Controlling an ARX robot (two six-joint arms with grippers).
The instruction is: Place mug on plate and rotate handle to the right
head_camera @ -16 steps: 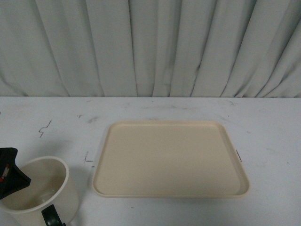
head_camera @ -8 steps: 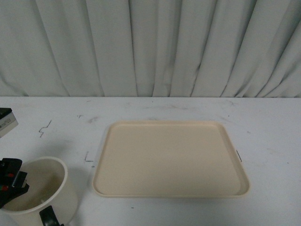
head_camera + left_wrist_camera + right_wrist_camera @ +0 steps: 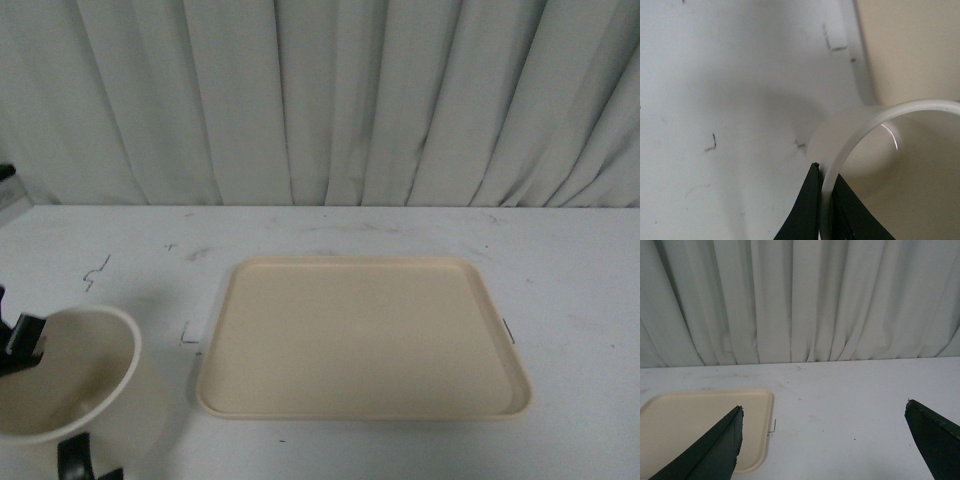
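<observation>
Here, pinching the rim of the mug [image 3: 72, 385] in the left pincer [image 3: 824, 172], left of the plate [image 3: 362, 340], with the right pincer [image 3: 823, 405] spread wide.

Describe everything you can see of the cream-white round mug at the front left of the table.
The cream-white round mug looks smooth and glossy, with a thin rim and an empty inside. It stands mouth up. Its dark loop handle faces the camera at the picture's lower edge, and the base is out of view. The left gripper pinches its rim, one black finger inside and one outside. The mug is left of the beige rectangular tray, not on it.
</observation>
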